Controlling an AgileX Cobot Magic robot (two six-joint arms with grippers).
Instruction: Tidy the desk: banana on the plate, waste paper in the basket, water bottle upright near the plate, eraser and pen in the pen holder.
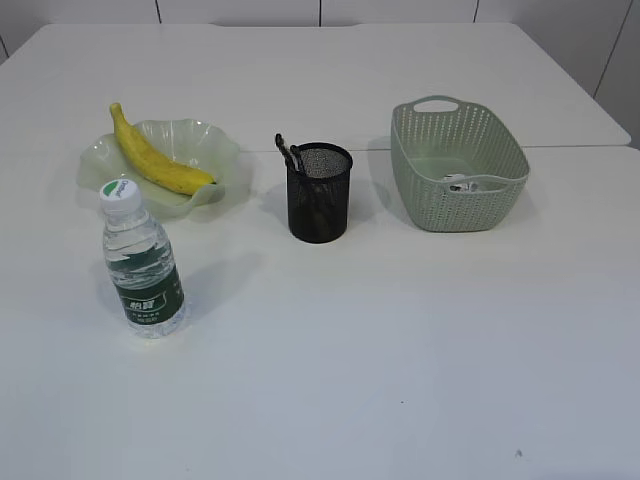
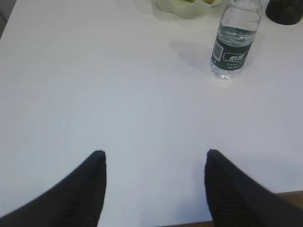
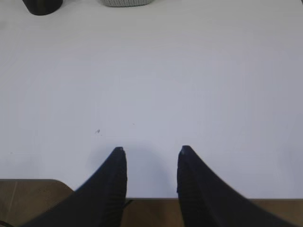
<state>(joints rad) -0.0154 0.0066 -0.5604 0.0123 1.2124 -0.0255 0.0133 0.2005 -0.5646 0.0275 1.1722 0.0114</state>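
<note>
A yellow banana [image 1: 155, 158] lies on the pale green plate [image 1: 205, 140]. A water bottle [image 1: 142, 264] stands upright in front of the plate; it also shows in the left wrist view [image 2: 235, 40]. A black mesh pen holder [image 1: 320, 192] holds a dark pen [image 1: 288, 153]. The eraser is hidden. White waste paper [image 1: 462, 184] lies inside the green basket [image 1: 458, 165]. My left gripper [image 2: 154, 153] is open and empty over bare table near its front edge. My right gripper [image 3: 150, 150] is open and empty at the table's front edge. Neither gripper shows in the exterior view.
The white table [image 1: 400, 330] has a seam behind the objects. The plate's edge [image 2: 184, 7] and the pen holder [image 2: 284, 12] show at the top of the left wrist view. The pen holder [image 3: 42, 5] and basket [image 3: 125, 2] show at the top of the right wrist view.
</note>
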